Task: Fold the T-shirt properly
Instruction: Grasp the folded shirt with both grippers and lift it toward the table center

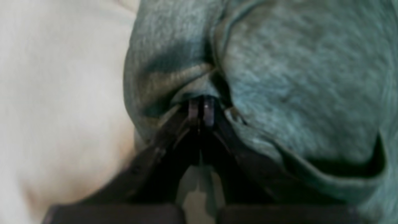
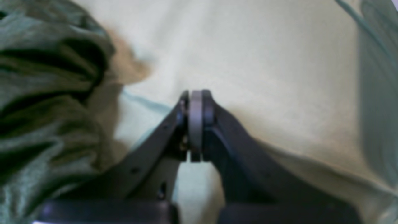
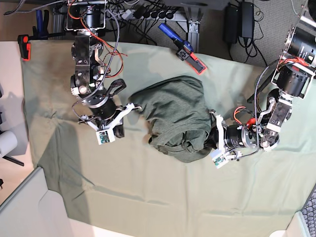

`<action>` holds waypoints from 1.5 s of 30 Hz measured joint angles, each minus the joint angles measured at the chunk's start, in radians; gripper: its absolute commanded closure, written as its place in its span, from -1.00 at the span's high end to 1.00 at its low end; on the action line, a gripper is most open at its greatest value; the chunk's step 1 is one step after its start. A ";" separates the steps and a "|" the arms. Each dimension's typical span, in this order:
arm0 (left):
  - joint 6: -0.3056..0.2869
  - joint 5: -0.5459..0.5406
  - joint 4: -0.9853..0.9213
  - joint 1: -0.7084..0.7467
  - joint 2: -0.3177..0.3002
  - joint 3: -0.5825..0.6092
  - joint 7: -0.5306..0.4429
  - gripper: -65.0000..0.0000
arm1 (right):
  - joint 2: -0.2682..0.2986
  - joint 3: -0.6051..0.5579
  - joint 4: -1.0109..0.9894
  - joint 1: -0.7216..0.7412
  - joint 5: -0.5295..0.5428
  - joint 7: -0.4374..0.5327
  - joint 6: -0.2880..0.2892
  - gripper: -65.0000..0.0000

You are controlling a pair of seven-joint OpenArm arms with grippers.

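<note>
In the left wrist view, the left gripper (image 1: pixel 201 112) has its jaws together, clamped on a gathered bit of the dark olive-green T-shirt (image 1: pixel 304 77). Folds of the knit converge at the fingertips, and the garment spreads around them; pale tablecloth (image 1: pixel 62 93) shows along the left side of the view.

In the right wrist view, the right gripper (image 2: pixel 199 115) has its jaws together with nothing between them. The fingertips are over the pale cloth, apart from the T-shirt, whose rumpled folds fill the left side of the view.

In the base view, the T-shirt lies bunched near the middle of the tablecloth, between the two arms. Its far part spreads fairly flat, while the near part is crumpled into thick folds. The left gripper meets its right edge, toward the near end; the right gripper is off to its left. A blue-and-red tool (image 3: pixel 182 48) lies beyond the garment's far edge.
</note>
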 measured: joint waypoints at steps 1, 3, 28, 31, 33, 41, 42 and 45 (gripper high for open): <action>0.003 0.005 -0.016 -0.011 0.010 0.000 0.000 -1.00 | 0.000 0.000 0.000 -0.003 0.013 -0.006 0.000 -1.00; 0.004 0.023 -0.032 -0.022 0.019 0.000 -0.001 -1.00 | -0.006 0.000 0.000 -0.015 0.019 -0.006 0.000 -1.00; 0.026 -0.298 0.239 0.039 -0.253 -0.053 0.252 -1.00 | -0.175 -0.066 0.152 -0.224 0.142 -0.017 0.020 -1.00; 0.027 -0.330 0.269 0.062 -0.278 -0.112 0.262 -1.00 | -0.175 -0.142 0.152 -0.234 0.142 -0.016 0.022 -1.00; 0.031 -0.356 0.296 0.080 -0.295 -0.135 0.282 -1.00 | -0.178 -0.184 0.153 -0.249 0.139 -0.016 0.023 -1.00; 0.033 -0.390 0.471 0.174 -0.338 -0.141 0.297 -1.00 | -0.177 -0.214 0.244 -0.326 0.030 -0.026 0.032 -1.00; 0.033 -0.389 0.501 0.190 -0.341 -0.141 0.300 -1.00 | -0.177 -0.200 0.266 -0.335 0.029 -0.032 0.034 -1.00; 0.038 -0.388 0.631 0.246 -0.342 -0.142 0.303 -1.00 | -0.177 -0.143 0.340 -0.354 0.031 -0.032 0.036 -1.00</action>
